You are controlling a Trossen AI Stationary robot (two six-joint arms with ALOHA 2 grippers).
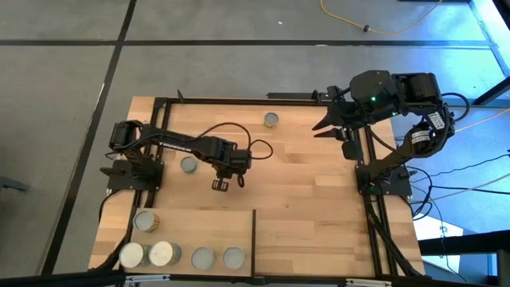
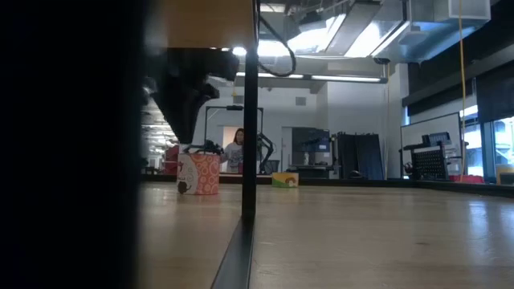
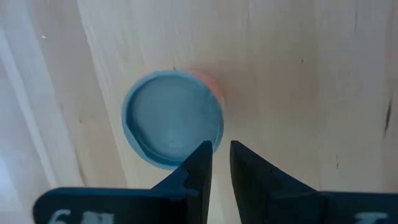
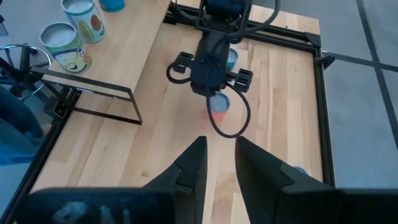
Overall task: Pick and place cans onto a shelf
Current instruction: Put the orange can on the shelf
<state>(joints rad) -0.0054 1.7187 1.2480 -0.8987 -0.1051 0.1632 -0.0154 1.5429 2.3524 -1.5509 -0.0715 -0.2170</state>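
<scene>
My left gripper hangs over the middle of the table, pointing down, its fingers nearly together. Below it stands a can with a blue-grey top and orange side; the can also shows in the right wrist view and the low view. The fingertips sit above the can's rim, off to one side. Two more cans stand on the table, one beside the left arm and one near the far edge. The shelf at the near left carries several cans. My right gripper waits at the far right, fingers close together, empty.
The shelf's thin black upright edge stands at its right side and shows as a post in the low view. A black frame runs round the table. Bare tabletop lies to the right of the shelf. A person stands far behind the table.
</scene>
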